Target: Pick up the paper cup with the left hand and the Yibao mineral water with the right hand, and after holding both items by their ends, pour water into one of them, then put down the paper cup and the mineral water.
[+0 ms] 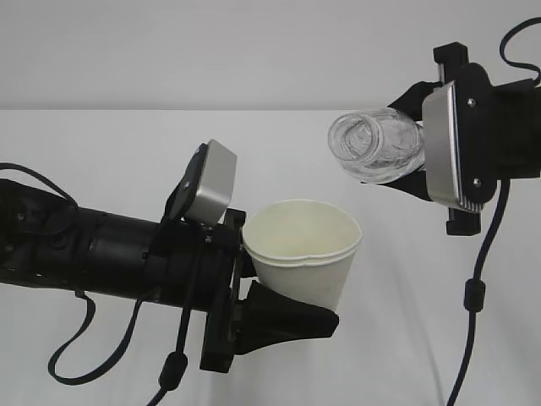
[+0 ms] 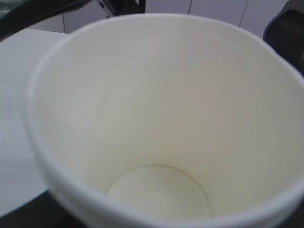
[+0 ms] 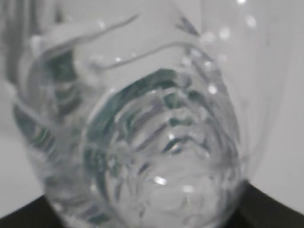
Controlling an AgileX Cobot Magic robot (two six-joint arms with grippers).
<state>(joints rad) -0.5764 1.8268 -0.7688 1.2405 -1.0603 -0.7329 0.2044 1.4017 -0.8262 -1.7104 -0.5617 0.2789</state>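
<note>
I'm holding the paper cup (image 1: 306, 252) in the left hand (image 1: 254, 288) — its fingers are pinching the cup's lower side, mouth facing up. The left wrist view is looking straight into it: pale cream walls, round bottom (image 2: 159, 192), no water that I can make out. The right hand (image 1: 414, 152) is clamping the Yibao mineral water (image 1: 376, 148) by its base, tipped on its side above and right of the cup, apart from it. Up close the bottle (image 3: 142, 142) is filling the right wrist view — blurred clear ribs, green glints.
</note>
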